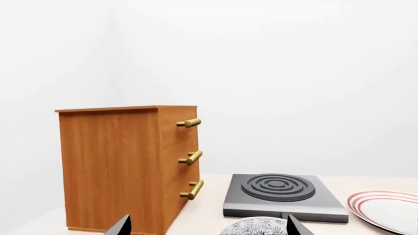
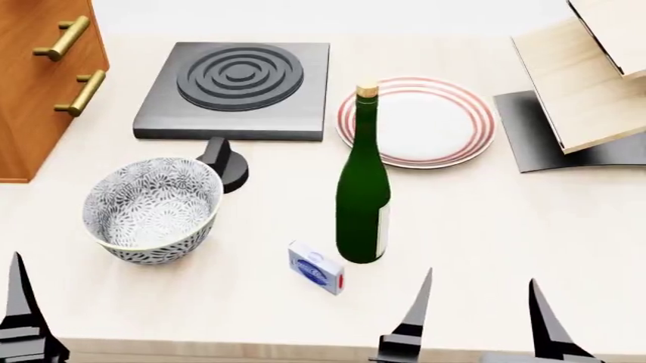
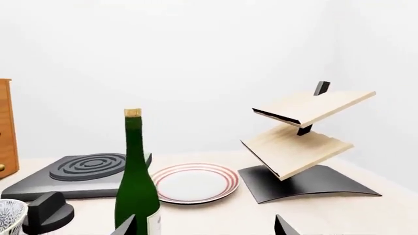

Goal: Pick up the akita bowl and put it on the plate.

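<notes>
**Akita bowl on the table, both pincers off it**

Head view. Akita bowl (image 2: 153, 208) stood upright on the pale wooden table (image 2: 485, 227), at about 1 o'clock from the one visible fingertip of the left gripper (image 2: 20, 302), near but not touching. Whether that gripper's fingers were apart or together: cannot tell, since only one shows here. In the left wrist view two dark fingertips flanked the bowl's rim (image 1: 256, 226) with a wide gap, so the fingers read as apart. Right gripper (image 2: 479, 318) had fingers spread, holding nothing; bowl at about 10 o'clock from it, well apart.

Bowl: deep, round, white with dense dark grey floral print inside and out. Plate (image 2: 419, 121): flat, round, white, glossy, red concentric rings; at about 2 o'clock from the bowl, well apart. Green glass bottle (image 2: 364, 189) stood upright between them. Dark grey square burner (image 2: 234, 87) with raised rings at 12 o'clock from the bowl; black knob (image 2: 224, 162) just beside the bowl.
</notes>
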### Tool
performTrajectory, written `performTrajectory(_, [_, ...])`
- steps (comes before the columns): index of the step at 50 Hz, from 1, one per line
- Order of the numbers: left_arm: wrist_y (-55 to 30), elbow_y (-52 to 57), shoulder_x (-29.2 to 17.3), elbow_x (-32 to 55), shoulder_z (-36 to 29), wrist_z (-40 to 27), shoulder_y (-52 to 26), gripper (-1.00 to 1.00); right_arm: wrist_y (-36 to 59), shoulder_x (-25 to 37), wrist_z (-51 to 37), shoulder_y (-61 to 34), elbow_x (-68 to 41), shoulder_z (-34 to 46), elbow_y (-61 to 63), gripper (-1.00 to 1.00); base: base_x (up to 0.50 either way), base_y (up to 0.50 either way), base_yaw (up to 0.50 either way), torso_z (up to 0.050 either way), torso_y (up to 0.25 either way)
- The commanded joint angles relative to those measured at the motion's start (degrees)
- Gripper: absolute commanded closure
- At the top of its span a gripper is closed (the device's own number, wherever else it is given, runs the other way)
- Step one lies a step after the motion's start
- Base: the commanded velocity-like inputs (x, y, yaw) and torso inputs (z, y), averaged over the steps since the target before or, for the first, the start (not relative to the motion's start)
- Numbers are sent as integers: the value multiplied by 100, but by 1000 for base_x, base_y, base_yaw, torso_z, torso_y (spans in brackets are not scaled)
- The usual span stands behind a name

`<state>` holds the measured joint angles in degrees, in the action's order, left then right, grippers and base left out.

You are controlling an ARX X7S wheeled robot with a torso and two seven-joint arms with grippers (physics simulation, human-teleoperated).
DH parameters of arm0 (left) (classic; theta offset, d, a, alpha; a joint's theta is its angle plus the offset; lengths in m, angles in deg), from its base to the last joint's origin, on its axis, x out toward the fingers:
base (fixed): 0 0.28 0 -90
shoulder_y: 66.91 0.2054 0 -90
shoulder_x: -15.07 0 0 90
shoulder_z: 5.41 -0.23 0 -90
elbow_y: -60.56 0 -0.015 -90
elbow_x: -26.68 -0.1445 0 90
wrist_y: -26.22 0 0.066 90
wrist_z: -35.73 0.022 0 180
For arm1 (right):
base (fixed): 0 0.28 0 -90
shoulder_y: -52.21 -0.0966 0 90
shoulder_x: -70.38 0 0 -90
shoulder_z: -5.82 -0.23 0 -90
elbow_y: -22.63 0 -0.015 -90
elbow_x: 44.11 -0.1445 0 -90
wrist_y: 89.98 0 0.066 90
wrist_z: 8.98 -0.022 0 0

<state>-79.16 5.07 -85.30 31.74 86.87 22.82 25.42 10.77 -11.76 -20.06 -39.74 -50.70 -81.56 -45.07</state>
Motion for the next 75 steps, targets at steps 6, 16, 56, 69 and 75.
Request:
performTrajectory(6, [51, -102, -44, 81, -29, -58, 2, -100, -18, 81, -24, 8, -112, 106, -44, -100, 0, -72, 0, 0, 0])
performTrajectory(16, [76, -168, -79, 95, -57, -96, -13, -100, -23, 125, -67, 8, -135, 159, -48, -100, 0, -75, 0, 0, 0])
performTrajectory(56, [147, -261, -186, 249, -155, -198, 4, -100, -22, 267, -193, -34, -247, 347, -90, -100, 0, -80, 0, 0, 0])
performTrajectory(69, [166, -255, -221, 276, -174, -247, 28, -100, -71, 302, -249, -16, -242, 407, -103, -100, 0, -206, 0, 0, 0])
performTrajectory(75, [180, -248, -232, 292, -186, -267, 34, -100, -57, 312, -241, -38, -269, 459, -137, -100, 0, -135, 0, 0, 0])
